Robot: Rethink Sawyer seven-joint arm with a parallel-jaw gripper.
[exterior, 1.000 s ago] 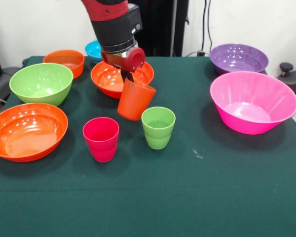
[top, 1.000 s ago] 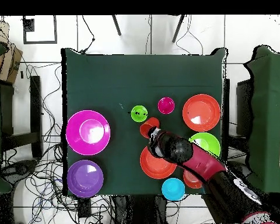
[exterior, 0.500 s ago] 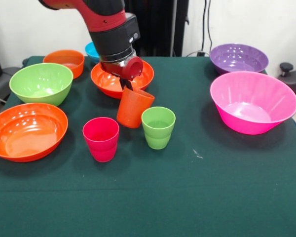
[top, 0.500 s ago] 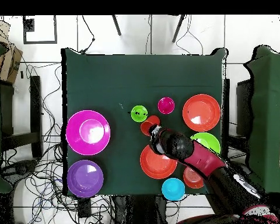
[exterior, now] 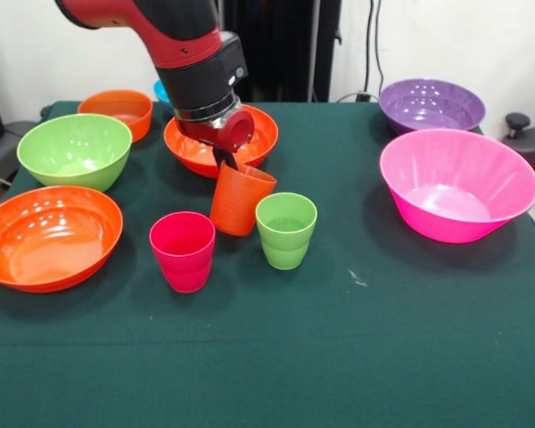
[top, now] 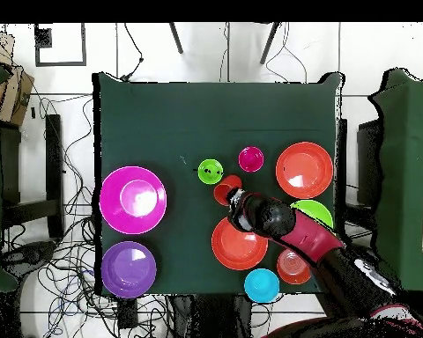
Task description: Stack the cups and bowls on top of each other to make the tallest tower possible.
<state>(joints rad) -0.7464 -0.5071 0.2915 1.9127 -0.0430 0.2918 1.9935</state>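
Item in hand: we find the orange cup (exterior: 240,199) tilted, rim leaning toward 1 o'clock in the front view, base at or just above the table (exterior: 357,357); we cannot tell whether it touches.
Location: it sits between the red cup (exterior: 183,251) at its 7 o'clock and the green cup (exterior: 286,230) at its 4 o'clock, just beside the green one, with a wide orange bowl (exterior: 192,143) behind at 12 o'clock.
Gripper state: the gripper (exterior: 226,160) is closed narrowly on the cup's far rim, one dark finger showing at the wall.
Cup against fingers: the cup hangs below the fingers, held by a thin wall at one edge only.
Handling, our judgement: light, stiff, glossy plastic, likely slippery; a rim pinch lets it swing.
Best hold, our judgement: across the rim wall, seated deep.
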